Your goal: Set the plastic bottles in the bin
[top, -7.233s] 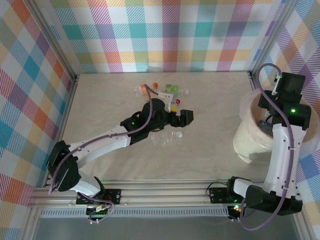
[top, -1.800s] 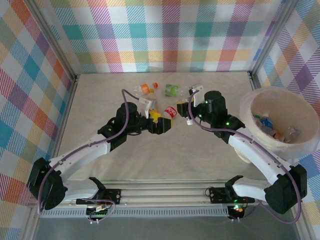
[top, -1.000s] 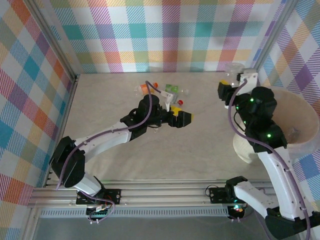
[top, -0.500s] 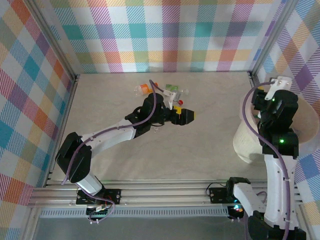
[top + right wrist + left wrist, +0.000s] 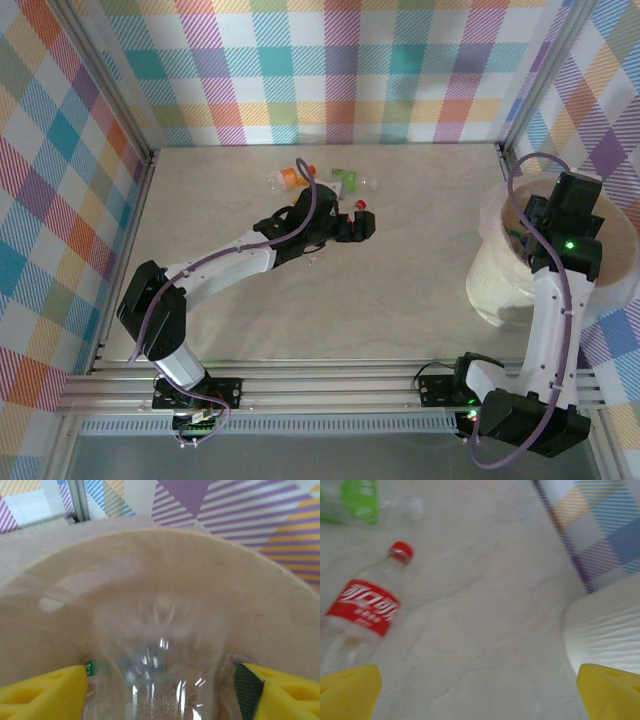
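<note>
One red-labelled bottle [image 5: 365, 612]: clear body, red cap [image 5: 401, 551], lying flat mid-worktop [image 5: 400, 290], long axis slanted, cap toward the far edge. It is just beside one finger of the left hand [image 5: 480, 694], which is spread wide and empty. One clear bottle [image 5: 160, 660]: blurred, dropping from the opening right hand [image 5: 162, 692] over the bin [image 5: 492, 270] at the right edge.

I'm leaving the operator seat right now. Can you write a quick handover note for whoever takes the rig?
Left gripper: open and empty, low over the table, with the red-label bottle lying just ahead of it.
Right gripper: opening over the bin, with a clear bottle dropping from it.
On the table: the red-label bottle, a green-label bottle and an orange-label bottle, grouped at the far middle.
What already lies in the bin is hard to make out.
Left to do: drop the clear bottle, then fetch those three.
</note>
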Available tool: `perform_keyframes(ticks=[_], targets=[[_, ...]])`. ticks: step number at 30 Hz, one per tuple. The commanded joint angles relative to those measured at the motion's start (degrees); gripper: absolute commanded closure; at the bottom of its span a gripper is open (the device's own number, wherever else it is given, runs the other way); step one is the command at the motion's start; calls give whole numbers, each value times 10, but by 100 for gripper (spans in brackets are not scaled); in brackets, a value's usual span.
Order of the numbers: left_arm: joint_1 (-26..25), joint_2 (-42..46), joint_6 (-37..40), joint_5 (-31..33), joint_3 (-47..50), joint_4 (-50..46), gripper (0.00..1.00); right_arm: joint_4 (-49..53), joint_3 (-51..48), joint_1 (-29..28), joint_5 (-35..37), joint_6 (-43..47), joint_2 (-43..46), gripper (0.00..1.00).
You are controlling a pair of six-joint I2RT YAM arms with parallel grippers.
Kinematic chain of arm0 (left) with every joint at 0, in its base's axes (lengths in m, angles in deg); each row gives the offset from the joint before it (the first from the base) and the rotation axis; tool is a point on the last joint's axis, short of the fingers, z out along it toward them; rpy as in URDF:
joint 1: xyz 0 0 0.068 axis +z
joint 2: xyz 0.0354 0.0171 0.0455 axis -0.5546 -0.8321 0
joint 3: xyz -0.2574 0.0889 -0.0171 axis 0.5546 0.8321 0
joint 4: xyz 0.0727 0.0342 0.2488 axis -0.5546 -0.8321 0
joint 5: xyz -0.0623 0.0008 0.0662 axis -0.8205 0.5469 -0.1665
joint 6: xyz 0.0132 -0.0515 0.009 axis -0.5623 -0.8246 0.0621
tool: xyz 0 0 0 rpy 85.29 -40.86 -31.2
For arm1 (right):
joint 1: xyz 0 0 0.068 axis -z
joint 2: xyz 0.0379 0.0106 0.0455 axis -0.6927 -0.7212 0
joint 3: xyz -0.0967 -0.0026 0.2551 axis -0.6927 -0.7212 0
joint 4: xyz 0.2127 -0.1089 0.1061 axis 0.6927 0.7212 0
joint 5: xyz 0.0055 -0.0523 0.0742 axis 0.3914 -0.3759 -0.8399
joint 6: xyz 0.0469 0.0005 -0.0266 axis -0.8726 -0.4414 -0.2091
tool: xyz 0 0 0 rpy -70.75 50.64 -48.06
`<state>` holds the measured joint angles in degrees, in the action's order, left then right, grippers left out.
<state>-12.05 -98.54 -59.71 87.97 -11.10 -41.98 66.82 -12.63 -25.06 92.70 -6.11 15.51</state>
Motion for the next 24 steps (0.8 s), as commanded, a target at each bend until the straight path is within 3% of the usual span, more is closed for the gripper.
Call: perform_keyframes(ticks=[1, 7, 11, 17, 20, 24], targets=[[-7, -8, -16, 88, -22, -95, 0, 32, 28, 4, 25, -15, -12, 12], [-5, -11, -18, 129, -22, -133, 0, 44, 44, 4, -9, -15, -19, 0], [4, -19, -23, 138, -23, -153, 0, 52, 53, 4, -62, -27, -13, 0], [25, -36, -3, 88, -23, -152, 0, 42, 60, 0, -160, -49, 15, 0], [31, -53, 29, 66, -35, -157, 0, 19, 54, -9, -257, -72, 35, 0], [31, -80, 83, 63, -64, -180, 0, -47, 24, -31, -441, -121, 59, 0]])
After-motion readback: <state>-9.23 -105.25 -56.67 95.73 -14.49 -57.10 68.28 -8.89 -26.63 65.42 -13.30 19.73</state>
